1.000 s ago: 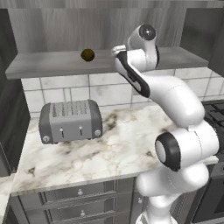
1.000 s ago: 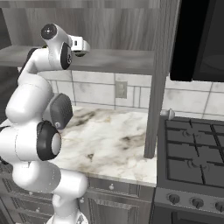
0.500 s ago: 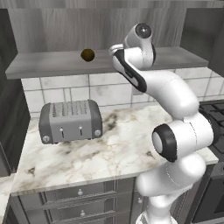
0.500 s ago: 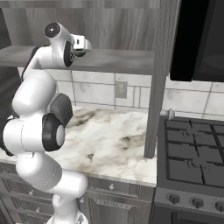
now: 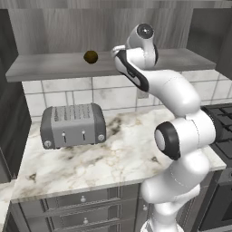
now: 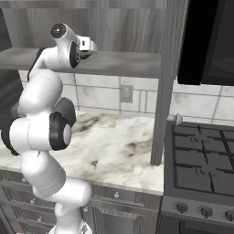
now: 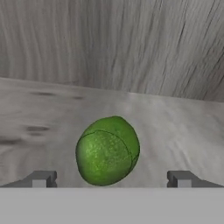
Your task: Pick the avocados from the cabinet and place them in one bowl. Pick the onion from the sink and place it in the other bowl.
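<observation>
The robot's hand [image 7: 109, 178], fingers spread wide and holding nothing, lines up on the bright green avocado [image 7: 107, 150] lying on the cabinet shelf [image 7: 183, 135], apparently to straddle it. The olive-brown avocado [image 5: 90, 57] waits farther left along the shelf.

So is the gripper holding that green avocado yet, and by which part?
Nothing is held. The gripper is open, its fingertips standing apart on either side of the green avocado, which sits on the cabinet shelf.
</observation>
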